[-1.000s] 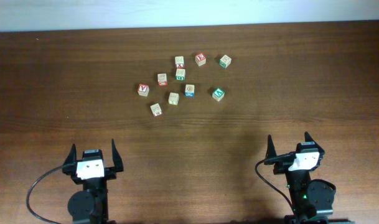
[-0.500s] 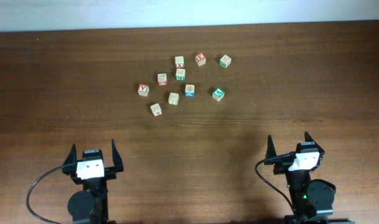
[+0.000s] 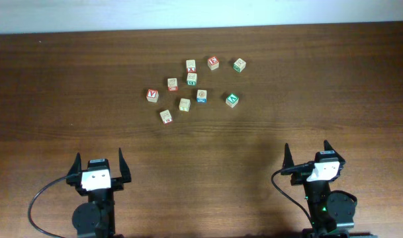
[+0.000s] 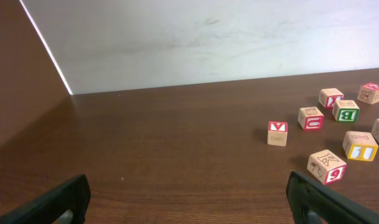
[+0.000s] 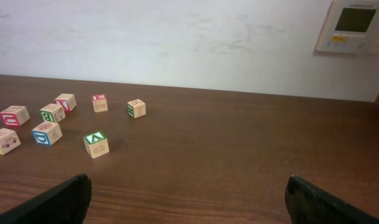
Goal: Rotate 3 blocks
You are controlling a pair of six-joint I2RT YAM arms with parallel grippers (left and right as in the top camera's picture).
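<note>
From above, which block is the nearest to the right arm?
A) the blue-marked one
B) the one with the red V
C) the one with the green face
C: the green block lies on the side toward the right claw, and no other block is closer to it.

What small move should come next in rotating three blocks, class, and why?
Probably bring the right fingers forward and left toward the green-faced block. They stand open and empty, well short of every block, and that block sits on the group's right side, nearest them.
</note>
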